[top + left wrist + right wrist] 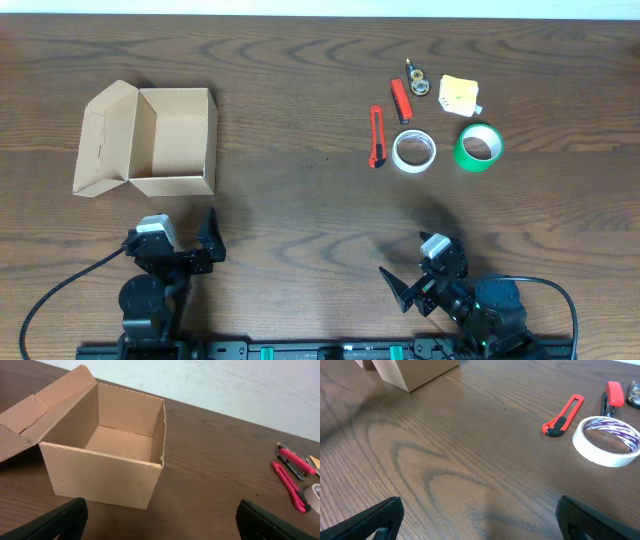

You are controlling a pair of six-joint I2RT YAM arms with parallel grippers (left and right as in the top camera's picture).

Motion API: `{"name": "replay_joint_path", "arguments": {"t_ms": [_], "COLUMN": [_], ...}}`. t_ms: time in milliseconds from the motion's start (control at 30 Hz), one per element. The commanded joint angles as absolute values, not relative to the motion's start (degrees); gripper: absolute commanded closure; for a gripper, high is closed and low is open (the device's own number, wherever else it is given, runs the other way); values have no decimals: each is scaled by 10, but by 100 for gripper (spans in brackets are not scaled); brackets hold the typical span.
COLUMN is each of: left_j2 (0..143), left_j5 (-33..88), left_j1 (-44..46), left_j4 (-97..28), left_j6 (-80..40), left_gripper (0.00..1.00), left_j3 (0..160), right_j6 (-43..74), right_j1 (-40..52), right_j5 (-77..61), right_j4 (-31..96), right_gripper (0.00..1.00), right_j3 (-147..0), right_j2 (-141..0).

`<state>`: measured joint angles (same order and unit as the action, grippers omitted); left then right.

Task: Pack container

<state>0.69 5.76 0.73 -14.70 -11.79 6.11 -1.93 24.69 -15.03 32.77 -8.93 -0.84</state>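
Note:
The container is an open, empty tan cardboard box (175,140) at the table's left, its lid flap folded out to the left; it also shows in the left wrist view (107,455). My left gripper (190,250) is open and empty, just in front of the box (160,522). My right gripper (420,280) is open and empty near the front edge at the right (480,520). At the back right lie a white tape roll (413,152), a green tape roll (479,147), a red box cutter, a red stapler, a yellow-white packet (460,95) and a small round item (418,84).
The dark wooden table (300,200) carries everything. The right wrist view shows the white tape roll (607,440) and a red cutter (563,415) ahead to the right, and a box corner (415,372) far left.

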Motion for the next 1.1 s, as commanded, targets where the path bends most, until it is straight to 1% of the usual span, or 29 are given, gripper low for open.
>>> {"name": "replay_joint_path", "arguments": {"t_ms": [0,433,500,567,800,933,1067], "left_j2": [3,3,3,3,9,57,150], "left_j5": [54,53,24,20,117,120,114], "left_j1": [4,4,4,4,4,4,4], "left_j4": [-149,-149,-149,-147,-118,-118,-121], "left_j6": [-114,-113,-98,-99,-107,-105,-59], "left_gripper": [5,5,5,5,5,5,5], "left_j3": [46,46,46,46,57,101,185], "right_j6": [-18,-18,-18,-18,-18,-18,-18], "right_j1": [251,251,251,251,251,251,251], "right_j5": [-157,-156,-157,-156,-157,-157,-156], "right_j4": [328,328,328,328,328,328,328], "right_gripper": [1,1,1,1,1,1,1], "right_j3": [-87,-87,-87,-87,-87,-87,-87], "right_j2": [-3,-3,-3,-3,-3,-3,-3]}}
